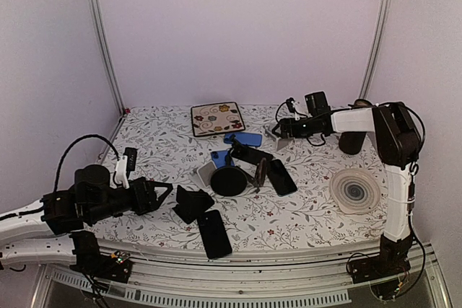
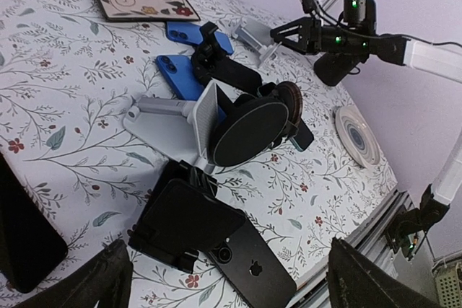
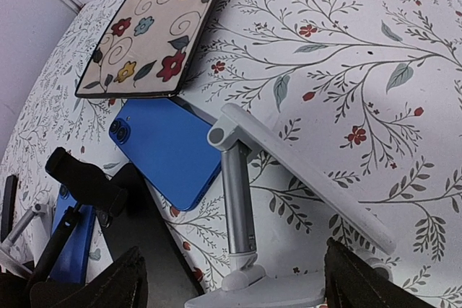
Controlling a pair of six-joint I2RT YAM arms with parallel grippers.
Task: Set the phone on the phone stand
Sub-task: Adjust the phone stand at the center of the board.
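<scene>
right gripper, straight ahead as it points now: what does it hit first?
Likely the silver phone stand: its post sits centred between the right gripper's open fingers. Depth is hard to judge.

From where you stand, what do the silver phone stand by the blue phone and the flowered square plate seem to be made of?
Silver stand: likely brushed aluminium, matte grey with soft highlights along its arm; painted plastic is possible.
Flowered plate: probably glazed ceramic, cream with painted flowers and a dark rim; melamine can't be ruled out.
</scene>
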